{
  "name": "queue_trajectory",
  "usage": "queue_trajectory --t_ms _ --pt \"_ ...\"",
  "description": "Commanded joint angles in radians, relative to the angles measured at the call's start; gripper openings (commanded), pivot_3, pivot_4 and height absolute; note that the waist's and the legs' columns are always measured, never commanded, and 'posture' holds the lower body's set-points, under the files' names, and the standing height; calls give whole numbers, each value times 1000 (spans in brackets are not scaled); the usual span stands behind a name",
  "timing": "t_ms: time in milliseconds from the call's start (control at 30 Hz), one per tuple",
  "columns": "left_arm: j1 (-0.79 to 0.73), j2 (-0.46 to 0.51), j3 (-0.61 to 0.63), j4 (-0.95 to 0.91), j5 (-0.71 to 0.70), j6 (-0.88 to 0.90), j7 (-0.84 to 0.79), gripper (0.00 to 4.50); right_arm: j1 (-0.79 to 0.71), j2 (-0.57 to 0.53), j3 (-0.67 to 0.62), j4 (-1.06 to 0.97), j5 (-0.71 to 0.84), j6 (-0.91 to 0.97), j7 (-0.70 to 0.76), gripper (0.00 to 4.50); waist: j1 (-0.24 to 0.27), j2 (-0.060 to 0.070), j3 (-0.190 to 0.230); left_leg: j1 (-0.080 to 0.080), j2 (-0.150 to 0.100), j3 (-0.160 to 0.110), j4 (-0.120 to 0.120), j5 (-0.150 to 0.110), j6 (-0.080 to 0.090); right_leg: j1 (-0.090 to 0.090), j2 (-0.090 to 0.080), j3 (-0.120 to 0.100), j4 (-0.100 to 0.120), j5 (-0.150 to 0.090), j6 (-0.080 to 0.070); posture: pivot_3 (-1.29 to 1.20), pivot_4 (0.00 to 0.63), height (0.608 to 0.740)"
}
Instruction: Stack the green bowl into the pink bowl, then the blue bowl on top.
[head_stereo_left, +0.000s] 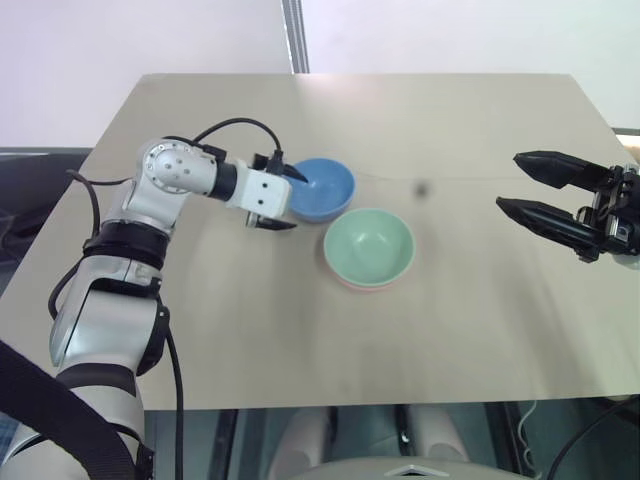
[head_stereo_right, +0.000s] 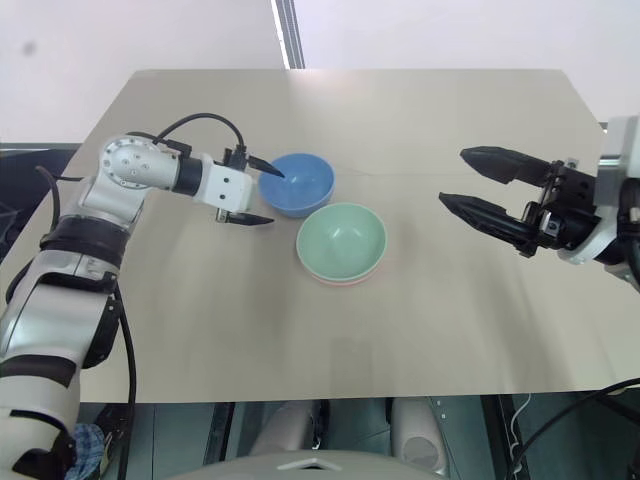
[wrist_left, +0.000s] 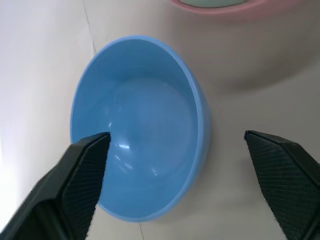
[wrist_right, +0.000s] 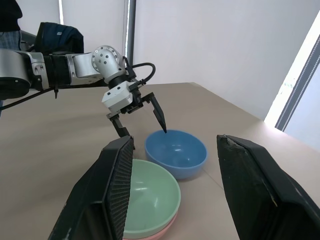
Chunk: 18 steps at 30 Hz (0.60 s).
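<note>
Step in hand: the second stacking is judged to be underway, since the green bowl (head_stereo_left: 369, 246) is already nested in the pink bowl (head_stereo_left: 345, 279).
Blue bowl (head_stereo_left: 321, 188): set on the table (head_stereo_left: 480, 320), just beside the stack.
Left gripper (head_stereo_left: 284, 197): jaws spread wide, one finger over the bowl's inside, the other outside the rim.
Right gripper (head_stereo_left: 535, 188): jaws apart, empty, held well apart from the bowls.
Next move: a closing on the rim is called for, then a lift over the stack.
</note>
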Motion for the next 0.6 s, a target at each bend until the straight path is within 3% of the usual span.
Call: queue_trajectory --t_ms 33,467,600 --pt "-28 7 12 -1 0 -25 30 4409 -9 -19 -22 -19 9 -13 -7 2947 0 0 0 0 0 0 0 0 0 0 0 0 0 0 0 0 150 740" --pt "-47 -14 -40 118 94 -99 100 4409 -12 -25 -17 -8 -1 -18 -4 2947 1 0 0 0 0 0 0 0 0 0 0 0 0 0 0 0 150 740" --pt "-78 -25 -54 183 142 -131 167 3153 -9 -27 -20 -9 -1 -18 -4 2947 1 0 0 0 0 0 0 0 0 0 0 0 0 0 0 0 150 740"
